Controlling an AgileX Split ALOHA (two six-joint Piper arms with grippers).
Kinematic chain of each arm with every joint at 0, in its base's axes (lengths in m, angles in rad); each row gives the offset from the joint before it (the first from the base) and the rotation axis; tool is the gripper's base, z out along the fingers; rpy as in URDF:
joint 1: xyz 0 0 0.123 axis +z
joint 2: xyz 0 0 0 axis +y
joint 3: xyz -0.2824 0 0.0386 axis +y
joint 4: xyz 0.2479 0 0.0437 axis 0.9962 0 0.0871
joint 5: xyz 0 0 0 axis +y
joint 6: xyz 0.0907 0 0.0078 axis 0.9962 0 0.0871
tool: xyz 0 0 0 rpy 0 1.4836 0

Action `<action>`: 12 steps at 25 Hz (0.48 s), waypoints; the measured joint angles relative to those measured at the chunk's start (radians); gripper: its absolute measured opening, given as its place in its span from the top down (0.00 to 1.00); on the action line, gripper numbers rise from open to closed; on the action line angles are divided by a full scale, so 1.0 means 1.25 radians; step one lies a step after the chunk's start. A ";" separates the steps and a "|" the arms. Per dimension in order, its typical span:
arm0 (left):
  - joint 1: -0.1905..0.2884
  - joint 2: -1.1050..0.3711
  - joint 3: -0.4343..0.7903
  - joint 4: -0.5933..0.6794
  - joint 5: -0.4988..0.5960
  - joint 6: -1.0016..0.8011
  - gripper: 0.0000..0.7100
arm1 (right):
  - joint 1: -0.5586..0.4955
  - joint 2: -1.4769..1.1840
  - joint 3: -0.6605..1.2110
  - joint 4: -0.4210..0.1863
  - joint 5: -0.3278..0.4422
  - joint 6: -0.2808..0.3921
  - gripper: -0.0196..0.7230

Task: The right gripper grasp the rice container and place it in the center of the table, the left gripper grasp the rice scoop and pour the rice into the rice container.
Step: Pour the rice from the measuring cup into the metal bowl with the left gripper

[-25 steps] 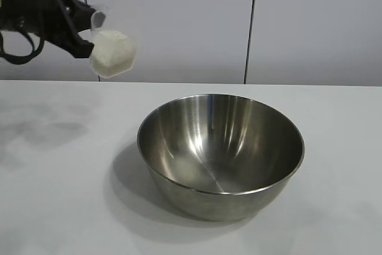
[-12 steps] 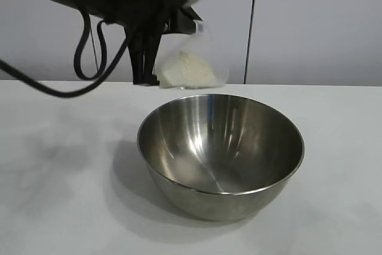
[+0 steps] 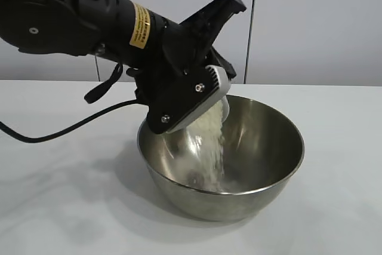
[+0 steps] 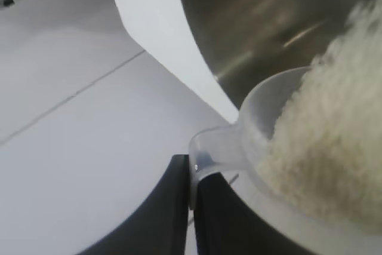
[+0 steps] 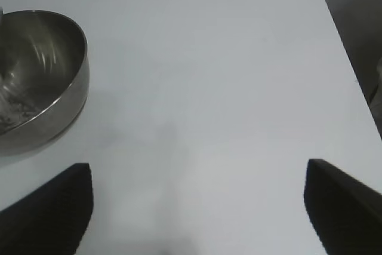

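since the earlier frame our left gripper (image 3: 206, 97), clamped on the rice scoop (image 3: 209, 91), tips over the rice container (image 3: 239, 165); rice (image 3: 209, 141) streams in. yellow label (image 3: 139, 25) unreadable. right gripper (image 5: 197, 207) apart beside the container.

Tipped rice scoop (image 3: 206, 97), rice (image 3: 210, 141) streaming into rice container (image 3: 262, 159)

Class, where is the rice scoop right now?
In the exterior view, the rice scoop is tipped over the rice container's left rim, clamped in the left hand, pouring rice.
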 joint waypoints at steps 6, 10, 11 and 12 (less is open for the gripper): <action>-0.018 -0.002 0.000 0.084 -0.016 0.002 0.99 | 0.000 0.000 0.000 0.000 0.000 0.000 0.08; -0.027 -0.008 0.000 0.119 -0.015 0.003 0.99 | 0.000 0.000 0.000 0.000 0.000 0.000 0.08; -0.029 -0.009 -0.002 0.124 -0.015 0.003 0.99 | 0.000 0.000 0.000 0.000 0.000 0.000 0.08; -0.030 -0.009 -0.004 0.127 -0.015 0.003 0.99 | 0.000 0.000 0.000 0.000 0.000 0.000 0.08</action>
